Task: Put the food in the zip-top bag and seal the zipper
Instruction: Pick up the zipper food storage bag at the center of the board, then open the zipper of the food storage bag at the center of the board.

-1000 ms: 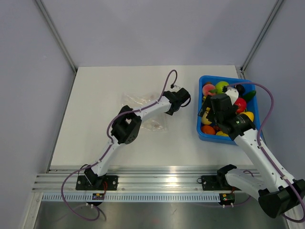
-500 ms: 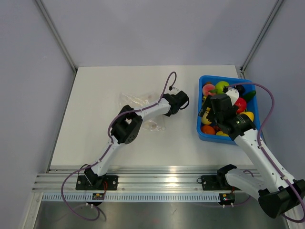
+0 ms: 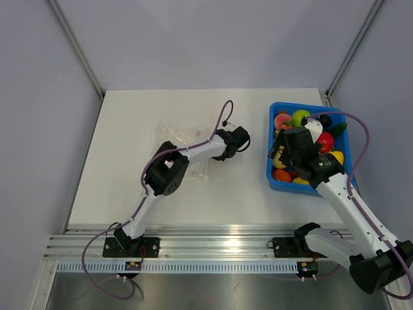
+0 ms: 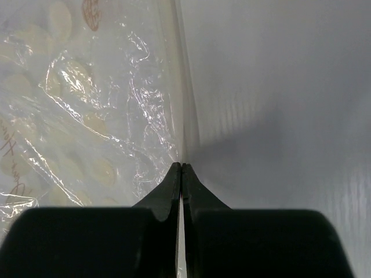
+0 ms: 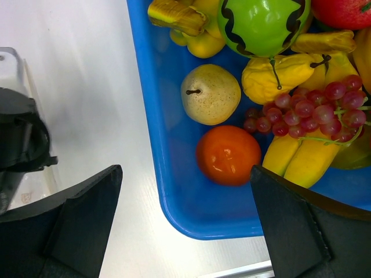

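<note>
The clear zip-top bag (image 3: 184, 143) lies crinkled on the white table, left of centre. My left gripper (image 3: 230, 146) is shut at the bag's right side. In the left wrist view its fingertips (image 4: 181, 166) pinch the zipper (image 4: 184, 87), with the bag's body (image 4: 87, 116) spread to the left. The food lies in the blue bin (image 3: 277, 182). My right gripper (image 3: 284, 159) hovers open and empty over the bin's near left corner. In the right wrist view the gripper (image 5: 185, 169) spans the bin rim (image 5: 174, 197), beside an orange fruit (image 5: 228, 154) and a pale pear (image 5: 210, 94).
The bin also holds a green striped fruit (image 5: 264, 23), red grapes (image 5: 313, 110), yellow bananas (image 5: 301, 156) and other pieces. The left arm's elbow (image 3: 169, 174) stands over the bag's near side. An aluminium rail (image 3: 213, 248) runs along the near table edge.
My left gripper has moved left, pushing the bag's edge with it, and the bag has shifted and bunched leftward. The right arm has not moved.
</note>
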Robot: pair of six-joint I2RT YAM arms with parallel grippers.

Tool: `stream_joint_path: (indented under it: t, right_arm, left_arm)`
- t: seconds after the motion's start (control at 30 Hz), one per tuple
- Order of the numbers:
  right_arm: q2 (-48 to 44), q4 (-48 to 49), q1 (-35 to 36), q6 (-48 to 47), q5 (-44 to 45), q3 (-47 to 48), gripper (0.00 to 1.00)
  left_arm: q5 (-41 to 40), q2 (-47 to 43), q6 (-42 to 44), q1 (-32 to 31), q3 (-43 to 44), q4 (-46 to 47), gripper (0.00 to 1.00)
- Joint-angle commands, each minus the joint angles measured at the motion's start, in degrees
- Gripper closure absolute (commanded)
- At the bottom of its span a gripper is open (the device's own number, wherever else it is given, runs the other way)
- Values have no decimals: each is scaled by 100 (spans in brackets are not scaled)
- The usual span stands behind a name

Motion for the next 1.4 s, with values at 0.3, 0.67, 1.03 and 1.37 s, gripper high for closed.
stream_joint_path:
  t: [0.3, 0.67, 1.03, 1.37]
  right_arm:
    - [-179, 51, 40, -183, -492, 219, 1]
    - [804, 1844, 207, 775, -2584, 456, 1]
    - [1596, 2442, 611, 1513, -2542, 465, 13]
    - [1210, 2521, 690, 1865, -1944, 52, 21]
  left_arm:
    - [2587, -2778, 137, 127, -1013, 608, 100]
    - [5092, -3579, 6, 496, -1655, 1557, 100]
    - [5717, -3816, -337, 733, -1734, 1601, 100]
    - [5787, -3887, -574, 918, -1682, 1346, 100]
